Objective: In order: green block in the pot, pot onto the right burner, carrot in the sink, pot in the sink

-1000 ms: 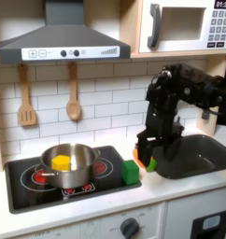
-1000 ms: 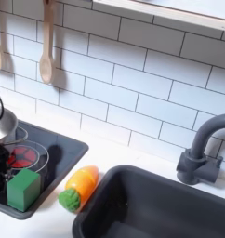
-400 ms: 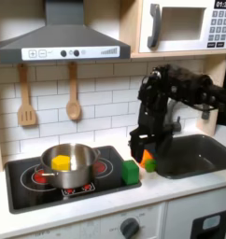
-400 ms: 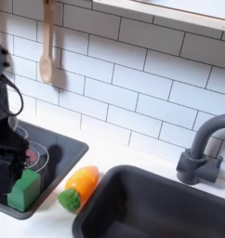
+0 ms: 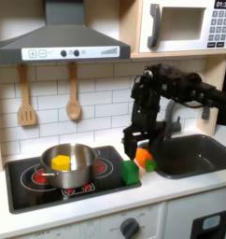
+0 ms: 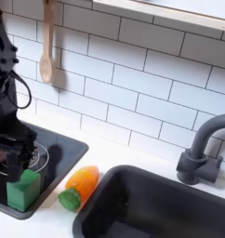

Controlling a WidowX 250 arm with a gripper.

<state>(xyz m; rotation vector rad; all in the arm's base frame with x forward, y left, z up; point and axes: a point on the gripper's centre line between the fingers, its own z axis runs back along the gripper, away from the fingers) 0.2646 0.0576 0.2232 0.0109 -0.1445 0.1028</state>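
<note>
Both exterior views show nothing done: my end effector [image 6: 14, 160], spread wide, hovers above the green block [image 6: 23, 189] beside the pot [image 5: 70, 164].

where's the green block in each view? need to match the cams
First exterior view: green block at lower centre, on the cooktop's right corner, between pot and carrot, under the pincer.
Second exterior view: green block at lower left, on the cooktop's near corner, pincer just above it.
Shared landmark: the carrot, lying between block and sink.
</note>
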